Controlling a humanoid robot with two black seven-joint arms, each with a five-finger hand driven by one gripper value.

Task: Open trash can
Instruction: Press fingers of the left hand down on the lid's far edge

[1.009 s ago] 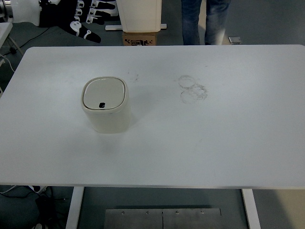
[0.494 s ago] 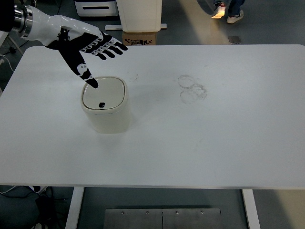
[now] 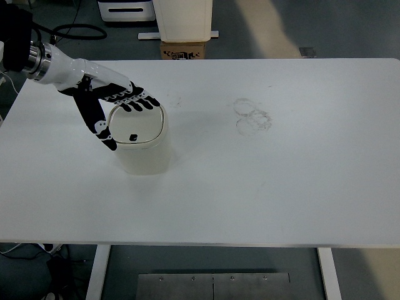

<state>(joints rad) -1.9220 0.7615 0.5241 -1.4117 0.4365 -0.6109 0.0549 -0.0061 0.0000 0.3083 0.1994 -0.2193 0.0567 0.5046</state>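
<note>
A small cream trash can (image 3: 142, 152) stands on the white table (image 3: 262, 187) at the left of centre. Its lid (image 3: 139, 127) is down, with a dark button (image 3: 133, 137) near its front edge. My left hand (image 3: 119, 109) comes in from the upper left, black fingers spread. Its fingertips (image 3: 142, 105) lie over the lid's back edge and its thumb (image 3: 103, 133) reaches down along the can's left side. The hand holds nothing. The right arm does not show.
Faint ring marks (image 3: 253, 115) stain the table right of centre. Beyond the far edge stand a cream bin (image 3: 183, 19) on a cardboard box (image 3: 183, 50) and a white device (image 3: 124, 9). Cables lie on the floor at the upper left.
My left hand has come down and toward me, from above the can's back left corner to the lid's back edge, thumb now beside the can. The lid stays down. The person's feet have left view.
</note>
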